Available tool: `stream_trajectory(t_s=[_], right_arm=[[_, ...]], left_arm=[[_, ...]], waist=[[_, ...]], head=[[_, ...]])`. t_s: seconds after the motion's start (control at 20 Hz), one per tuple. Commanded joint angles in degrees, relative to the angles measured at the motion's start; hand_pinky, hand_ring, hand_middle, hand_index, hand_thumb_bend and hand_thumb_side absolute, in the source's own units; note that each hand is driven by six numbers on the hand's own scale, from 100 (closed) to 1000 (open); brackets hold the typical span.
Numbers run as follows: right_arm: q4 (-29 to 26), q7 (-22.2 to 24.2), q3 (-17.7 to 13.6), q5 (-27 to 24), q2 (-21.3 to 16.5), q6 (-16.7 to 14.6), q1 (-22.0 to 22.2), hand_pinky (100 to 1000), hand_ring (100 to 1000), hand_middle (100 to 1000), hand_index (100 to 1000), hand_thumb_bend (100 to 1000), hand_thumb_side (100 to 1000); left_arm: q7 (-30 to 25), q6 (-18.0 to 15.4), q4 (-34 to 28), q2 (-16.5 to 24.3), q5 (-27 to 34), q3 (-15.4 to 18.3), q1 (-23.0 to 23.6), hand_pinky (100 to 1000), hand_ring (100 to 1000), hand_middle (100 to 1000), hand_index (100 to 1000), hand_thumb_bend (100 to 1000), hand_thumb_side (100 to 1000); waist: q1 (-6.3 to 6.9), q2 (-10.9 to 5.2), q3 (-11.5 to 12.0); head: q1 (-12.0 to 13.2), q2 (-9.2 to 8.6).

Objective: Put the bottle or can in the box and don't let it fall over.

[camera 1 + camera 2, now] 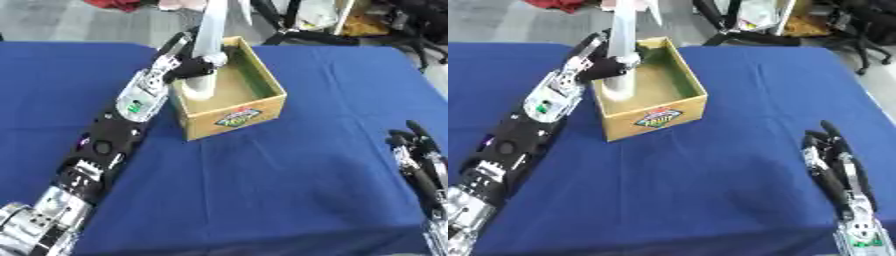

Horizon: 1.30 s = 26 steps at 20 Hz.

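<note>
A tall pale bottle (206,45) is held nearly upright over the open cardboard box (262,107), near its left wall, with a white base still raised off the box's floor. My left hand (188,66) reaches over that wall, fingers curled round the bottle's lower part. The box sits on the blue table at centre back and carries a colourful label on its front face. My right hand (833,160) rests open at the lower right, fingers pointing up, far from the box.
The blue tablecloth (262,185) covers the whole table. My left arm (105,150) lies diagonally from the lower left corner up to the box. Chairs and clutter stand on the floor beyond the far edge.
</note>
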Motion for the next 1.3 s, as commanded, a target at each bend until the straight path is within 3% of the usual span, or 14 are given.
stream_trajectory(t_s=[0.05, 0.35, 0.6, 0.75, 0.8, 0.85, 0.95, 1.15, 1.3], right_arm=[[-0.59, 0.13, -0.36, -0.38, -0.67, -0.19, -0.56, 865, 823, 793, 986, 142, 638], [-0.67, -0.22, -0.87, -0.29, -1.02, -0.22, -0.23, 865, 823, 793, 986, 142, 639], [-0.90, -0.99, -1.76, -0.02, -1.70, -0.15, 0.10, 865, 823, 793, 986, 141, 640], [-1.16, -1.29, -2.09, 0.11, -1.89, -0.16, 0.17, 865, 824, 794, 985, 141, 642], [-1.23, -1.40, -2.20, 0.13, -1.95, -0.17, 0.21, 865, 824, 795, 985, 140, 643], [-1.28, -1.51, -2.32, 0.15, -2.00, -0.19, 0.28, 865, 824, 795, 985, 138, 644], [-1.40, -1.78, -2.60, 0.12, -2.16, -0.26, 0.46, 865, 824, 795, 985, 136, 644], [-1.65, -1.93, -2.73, -0.08, -2.22, -0.58, 0.43, 866, 825, 796, 986, 135, 642], [-1.75, -2.07, -2.93, -0.41, -2.05, -0.82, 0.67, 866, 825, 796, 986, 135, 643]], left_arm=[[-0.57, -0.42, -2.10, 2.11, -3.73, -0.07, -0.22, 873, 847, 939, 1000, 1000, 985], [3.72, 2.96, -10.30, 8.92, -2.68, 2.89, 5.14, 865, 841, 934, 1000, 1000, 1000], [8.84, 4.75, -22.74, 15.17, 7.99, 9.18, 15.66, 845, 820, 907, 1000, 1000, 981], [11.62, 5.12, -31.40, 17.41, 12.47, 13.29, 23.04, 838, 811, 896, 994, 855, 918], [12.45, 5.32, -34.11, 17.75, 13.16, 14.71, 25.39, 837, 811, 896, 993, 836, 913], [13.26, 5.75, -36.21, 17.90, 13.48, 15.98, 27.47, 826, 800, 884, 975, 751, 886], [15.27, 6.97, -39.34, 17.80, 13.16, 18.49, 31.74, 822, 795, 882, 971, 711, 860], [17.83, 8.62, -43.25, 15.63, 10.29, 21.92, 38.42, 820, 793, 881, 975, 677, 857], [19.25, 9.61, -44.94, 12.54, 7.15, 24.45, 40.60, 819, 792, 880, 973, 666, 857]], waist=[[0.11, -0.62, 0.29], [0.73, -0.75, 1.78], [1.88, -0.84, 4.49], [2.24, -0.86, 5.95], [2.32, -0.88, 6.30], [2.40, -0.90, 6.60], [2.64, -0.97, 7.32], [2.90, -1.03, 8.00], [2.86, -1.07, 8.27]], head=[[-0.48, 0.30], [-1.69, 0.30], [-3.59, 0.30], [-4.33, 0.30], [-4.47, 0.30], [-4.55, 0.30], [-4.62, 0.30], [-4.71, 0.30], [-4.82, 0.30]])
